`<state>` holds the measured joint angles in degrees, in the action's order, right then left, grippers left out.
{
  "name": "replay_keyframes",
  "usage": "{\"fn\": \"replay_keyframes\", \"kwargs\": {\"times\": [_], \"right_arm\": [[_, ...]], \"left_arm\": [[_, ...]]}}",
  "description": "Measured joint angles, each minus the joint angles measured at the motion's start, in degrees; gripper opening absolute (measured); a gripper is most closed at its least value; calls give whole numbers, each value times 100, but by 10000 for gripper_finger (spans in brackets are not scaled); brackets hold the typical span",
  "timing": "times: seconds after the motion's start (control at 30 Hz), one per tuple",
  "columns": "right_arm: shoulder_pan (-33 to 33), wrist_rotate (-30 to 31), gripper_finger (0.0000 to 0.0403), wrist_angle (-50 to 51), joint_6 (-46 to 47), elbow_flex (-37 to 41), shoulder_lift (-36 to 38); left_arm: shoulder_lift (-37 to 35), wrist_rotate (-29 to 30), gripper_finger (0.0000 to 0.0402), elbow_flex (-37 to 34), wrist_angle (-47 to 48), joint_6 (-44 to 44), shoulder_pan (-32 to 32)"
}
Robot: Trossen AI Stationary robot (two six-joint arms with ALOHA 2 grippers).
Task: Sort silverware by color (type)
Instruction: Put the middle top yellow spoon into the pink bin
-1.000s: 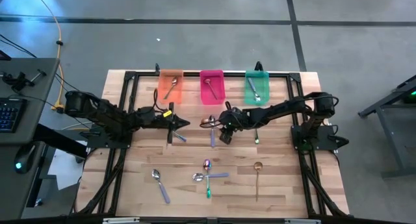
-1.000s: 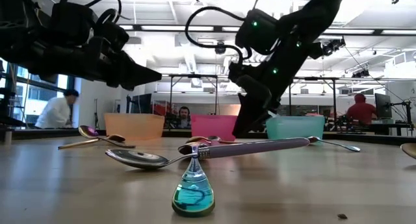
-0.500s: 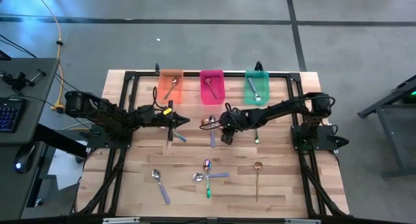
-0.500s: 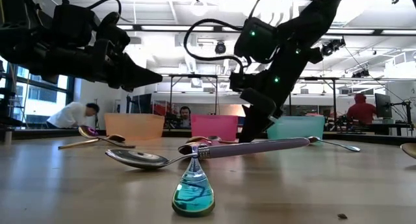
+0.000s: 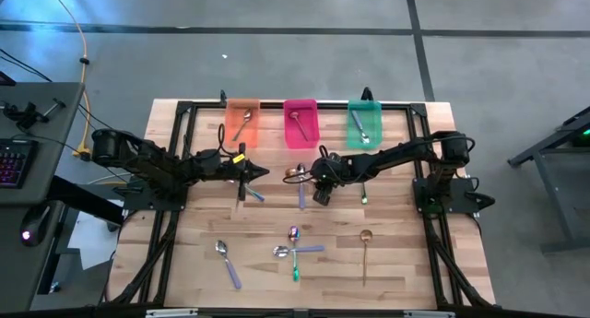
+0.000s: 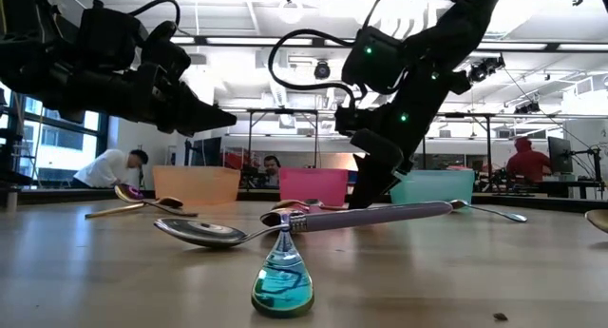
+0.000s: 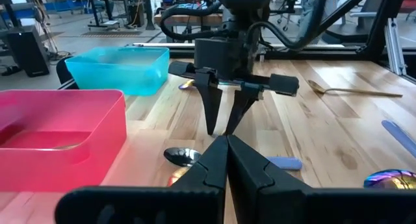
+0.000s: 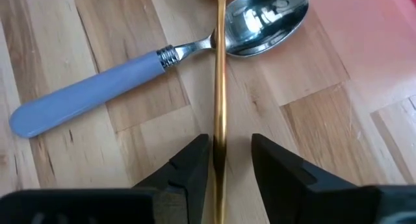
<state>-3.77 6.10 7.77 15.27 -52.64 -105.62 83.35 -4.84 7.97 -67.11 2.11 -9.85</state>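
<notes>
Wooden table (image 5: 406, 253) carries three bins along its far edge: orange bin (image 5: 242, 123), pink bin (image 5: 300, 123), teal bin (image 5: 364, 122), each holding one spoon. Right gripper (image 8: 224, 160) is low over mid-table, fingers apart, straddling the thin gold spoon (image 8: 219, 87); whether the pads touch it is unclear. The blue-handled spoon (image 8: 97, 94) lies under the gold one, its silver bowl near the pink bin. Left gripper (image 7: 227, 160) hovers left of centre, fingers together, empty. Other spoons lie scattered on the near half, including a green-handled spoon (image 6: 282, 276).
</notes>
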Motion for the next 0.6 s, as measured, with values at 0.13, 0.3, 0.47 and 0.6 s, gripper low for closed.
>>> {"fn": "replay_keyframes", "kwargs": {"times": [0.13, 0.3, 0.47, 0.6], "right_arm": [[-2, -9, 110, 17, 13, 4, -2], [0, -15, 80, 20, 13, 7, -9], [2, -19, 48, 15, 13, 7, -13], [0, -76, 26, 4, 15, 9, -13]], "left_arm": [[0, 0, 0, 0, -1, 4, 11], [0, -2, 0, 0, -1, -42, 15], [0, -2, 0, 0, -3, -39, 15], [0, -4, 0, 0, -3, -110, 15]]}}
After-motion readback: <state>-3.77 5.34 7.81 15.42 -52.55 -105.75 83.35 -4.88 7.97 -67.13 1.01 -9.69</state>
